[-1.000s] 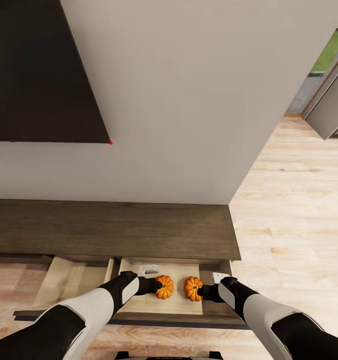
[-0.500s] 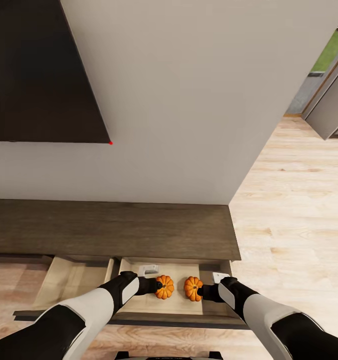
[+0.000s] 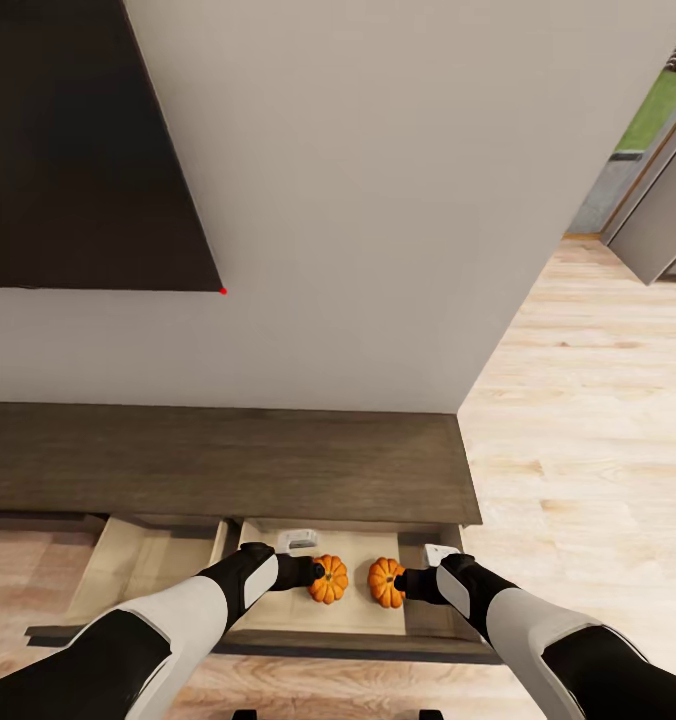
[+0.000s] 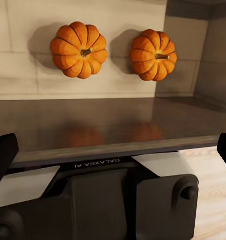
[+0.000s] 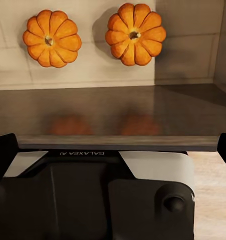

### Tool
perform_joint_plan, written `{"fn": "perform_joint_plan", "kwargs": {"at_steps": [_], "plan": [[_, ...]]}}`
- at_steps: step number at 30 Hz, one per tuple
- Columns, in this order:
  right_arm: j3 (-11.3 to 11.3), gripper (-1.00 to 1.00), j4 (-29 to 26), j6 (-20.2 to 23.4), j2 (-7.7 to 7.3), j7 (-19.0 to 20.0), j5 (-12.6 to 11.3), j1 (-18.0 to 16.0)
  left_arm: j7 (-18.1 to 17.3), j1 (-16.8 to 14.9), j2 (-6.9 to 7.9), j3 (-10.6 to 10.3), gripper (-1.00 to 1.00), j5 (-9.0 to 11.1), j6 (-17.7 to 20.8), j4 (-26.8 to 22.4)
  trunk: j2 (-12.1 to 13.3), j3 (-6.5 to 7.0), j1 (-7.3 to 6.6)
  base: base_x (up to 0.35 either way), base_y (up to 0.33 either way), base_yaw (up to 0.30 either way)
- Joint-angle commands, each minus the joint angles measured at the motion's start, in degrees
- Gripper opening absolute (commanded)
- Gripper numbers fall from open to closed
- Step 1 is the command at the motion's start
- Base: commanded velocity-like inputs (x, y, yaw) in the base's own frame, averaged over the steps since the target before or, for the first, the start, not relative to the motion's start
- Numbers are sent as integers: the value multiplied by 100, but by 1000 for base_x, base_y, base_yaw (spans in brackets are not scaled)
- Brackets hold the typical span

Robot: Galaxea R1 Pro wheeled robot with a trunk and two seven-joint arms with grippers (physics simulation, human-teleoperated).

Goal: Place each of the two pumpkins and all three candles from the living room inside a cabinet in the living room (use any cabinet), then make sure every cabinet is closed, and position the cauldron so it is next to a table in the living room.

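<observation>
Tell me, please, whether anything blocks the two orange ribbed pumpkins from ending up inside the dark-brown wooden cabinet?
Nothing visible does. Both orange ribbed pumpkins already lie side by side on the light beige floor of the open drawer of the dark-brown wooden cabinet. The drawer is not yet pushed shut.

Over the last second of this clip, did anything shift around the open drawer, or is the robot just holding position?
Only the head camera tilted slightly; the whole picture shifted a little. Both pumpkins, left and right, lie where they were on the beige floor of the open drawer, side by side and apart. The left hand and right hand stay beside them. Both hands' fingers are spread wide at the wrist pictures' edges, holding nothing.
</observation>
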Motion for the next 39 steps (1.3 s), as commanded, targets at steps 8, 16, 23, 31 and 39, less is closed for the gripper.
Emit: {"fn": "perform_joint_plan", "kwargs": {"at_steps": [8, 16, 23, 31, 39], "plan": [[47, 100, -5, 24, -2, 9, -41, -3, -7, -5, 0, -48, 100, 48, 11, 2, -9, 69, 3, 0, 0, 0], [47, 100, -5, 24, -2, 9, -42, -3, -7, -5, 0, -48, 100, 48, 8, -4, -9, 145, 3, 0, 0, 0], [47, 100, -5, 24, -2, 9, -44, -3, -7, -5, 0, -47, 100, 46, 4, -3, -9, 212, 3, 0, 0, 0], [47, 100, -1, 24, -2, 9, -43, -3, -9, -5, 0, -46, 100, 40, -6, -4, -9, 288, 3, 0, 0, 0], [47, 100, 4, 24, -2, 1, -37, -3, -11, 2, 0, -48, 100, 44, -350, -3, -9, 365, 3, 0, 0, 0]]}}
